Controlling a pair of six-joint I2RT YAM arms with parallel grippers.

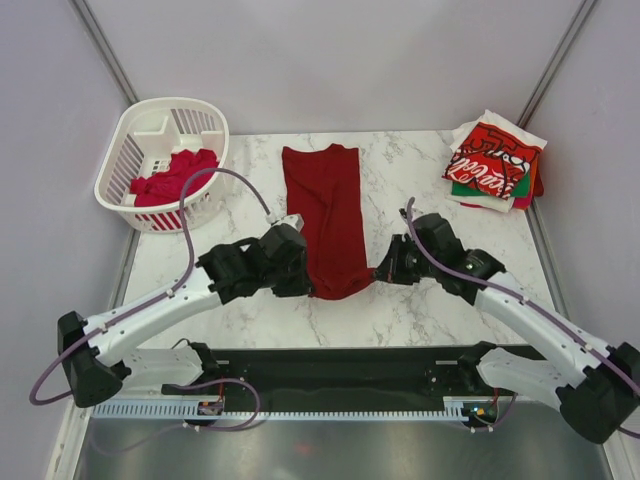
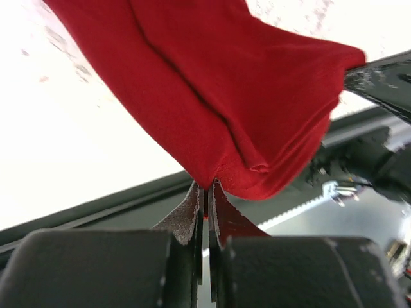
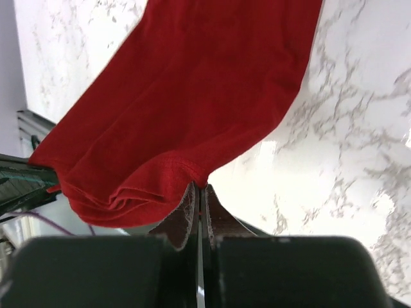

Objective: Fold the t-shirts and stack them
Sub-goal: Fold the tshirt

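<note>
Dark red t-shirt (image 1: 325,215) lies as a long folded strip on the surface (image 1: 420,310), just right of the basket (image 1: 135,125). We have both corners farthest from the basket pinched: left tool (image 2: 207,189) and right tool (image 3: 199,189) each clamped on the hem. Cloth looks light, limp and layered, so it'll likely sag between grips. We'd pinch all layers at the corners and hold it taut.

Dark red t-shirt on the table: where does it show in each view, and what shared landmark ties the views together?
Top external: dark red t-shirt lies as a long strip at the centre of the marble tabletop.
Left wrist: fills the upper frame, hem pinched by the left gripper.
Right wrist: fills the upper left, hem pinched by the right gripper.
Shared landmark: the marble tabletop.
</note>
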